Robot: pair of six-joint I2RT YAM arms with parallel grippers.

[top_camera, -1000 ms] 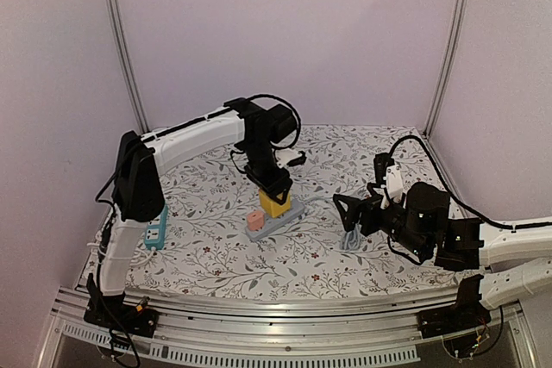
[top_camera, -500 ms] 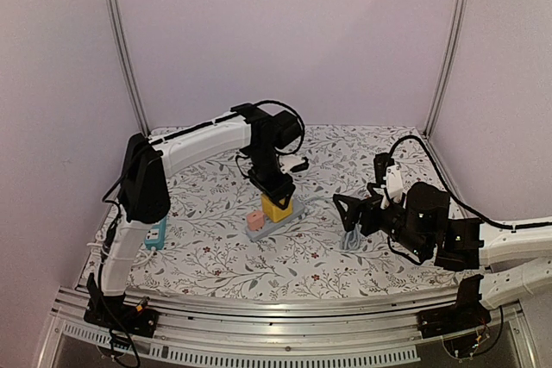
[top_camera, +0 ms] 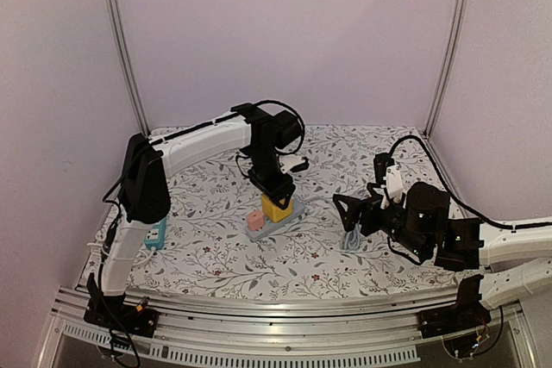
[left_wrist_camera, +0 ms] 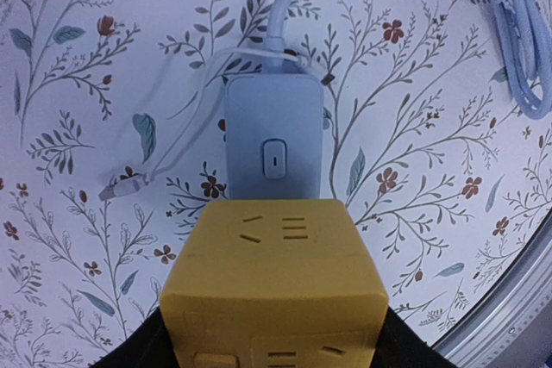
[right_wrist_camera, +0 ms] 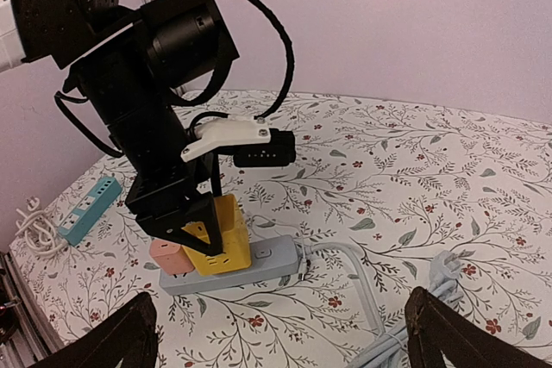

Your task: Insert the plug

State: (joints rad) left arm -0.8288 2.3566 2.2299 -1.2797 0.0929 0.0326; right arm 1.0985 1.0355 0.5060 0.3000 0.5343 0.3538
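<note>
The plug (top_camera: 276, 207) is a yellow cube, and my left gripper (top_camera: 275, 197) is shut on it from above. It sits on top of the grey power strip (top_camera: 274, 221), next to a pink plug (top_camera: 255, 219). Its prongs are hidden. In the left wrist view the yellow plug (left_wrist_camera: 276, 282) fills the lower half, with the black fingers (left_wrist_camera: 142, 351) at its sides and the power strip's switch end (left_wrist_camera: 272, 148) beyond it. My right gripper (top_camera: 352, 213) hovers open to the right, holding nothing. The right wrist view shows the plug (right_wrist_camera: 226, 234), the power strip (right_wrist_camera: 276, 260) and the left gripper (right_wrist_camera: 194, 221).
A coiled grey cable (top_camera: 352, 239) runs from the strip and lies under my right gripper. A teal power strip (top_camera: 156, 233) with a white cord lies at the far left. Frame posts stand at the back corners.
One second ago my left arm shifted slightly to the right and down with the yellow plug. Over the last half second nothing has moved. The right arm has stayed still.
</note>
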